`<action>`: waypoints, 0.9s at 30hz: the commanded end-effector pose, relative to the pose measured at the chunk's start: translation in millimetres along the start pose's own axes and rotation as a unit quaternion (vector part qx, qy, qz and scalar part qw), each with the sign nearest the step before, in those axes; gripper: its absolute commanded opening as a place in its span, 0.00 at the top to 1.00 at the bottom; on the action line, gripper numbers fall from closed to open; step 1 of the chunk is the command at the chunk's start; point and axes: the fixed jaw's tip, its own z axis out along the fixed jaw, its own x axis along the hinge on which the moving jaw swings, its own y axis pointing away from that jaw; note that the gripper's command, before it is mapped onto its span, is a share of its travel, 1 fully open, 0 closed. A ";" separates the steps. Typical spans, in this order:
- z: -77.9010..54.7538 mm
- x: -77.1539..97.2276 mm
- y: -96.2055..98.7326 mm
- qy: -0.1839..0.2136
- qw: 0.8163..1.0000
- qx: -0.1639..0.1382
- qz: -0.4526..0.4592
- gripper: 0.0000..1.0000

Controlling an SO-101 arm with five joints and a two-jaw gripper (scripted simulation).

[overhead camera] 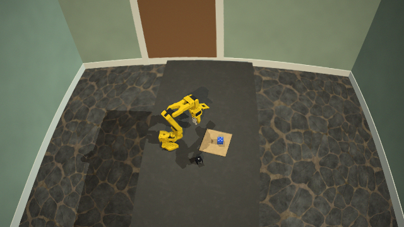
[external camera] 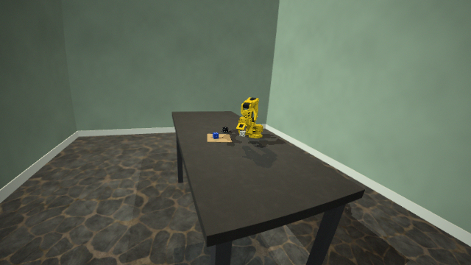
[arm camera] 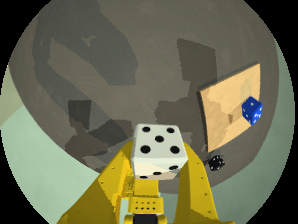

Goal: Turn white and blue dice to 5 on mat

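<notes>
My gripper (overhead camera: pixel 196 120) (external camera: pixel 241 132) (arm camera: pixel 159 156) is shut on the white die (overhead camera: pixel 194 120) (external camera: pixel 242 134) (arm camera: pixel 159 138), which is held off the mat, over the table. The die's face toward the wrist camera shows five pips; a lower face is partly visible. The blue die (overhead camera: pixel 220 140) (external camera: pixel 215 135) (arm camera: pixel 252 111) rests on the tan mat (overhead camera: pixel 218 151) (external camera: pixel 221 140) (arm camera: pixel 218 131), with what looks like five pips on top in the top view. The black die (overhead camera: pixel 199 160) (external camera: pixel 225 129) (arm camera: pixel 216 163) sits on the table just off the mat; its top number is too small to read.
The dark table (overhead camera: pixel 196 195) (external camera: pixel 265 191) (arm camera: pixel 160 65) carries the arm's base (overhead camera: pixel 168 140) (external camera: pixel 256 131), left of the mat in the top view. The arm's shadows fall across the table and part of the mat.
</notes>
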 end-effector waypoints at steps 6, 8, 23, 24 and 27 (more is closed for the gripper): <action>-5.0 -3.9 1.6 -0.023 1.000 -0.002 -0.001 1.00; -5.0 -3.9 1.6 -0.023 1.000 -0.002 -0.001 1.00; 1.0 -4.1 1.7 -0.023 1.000 -0.002 -0.001 1.00; 1.0 -4.1 1.7 -0.023 1.000 -0.002 -0.001 1.00; 1.1 -4.1 1.7 -0.023 1.000 -0.002 -0.001 1.00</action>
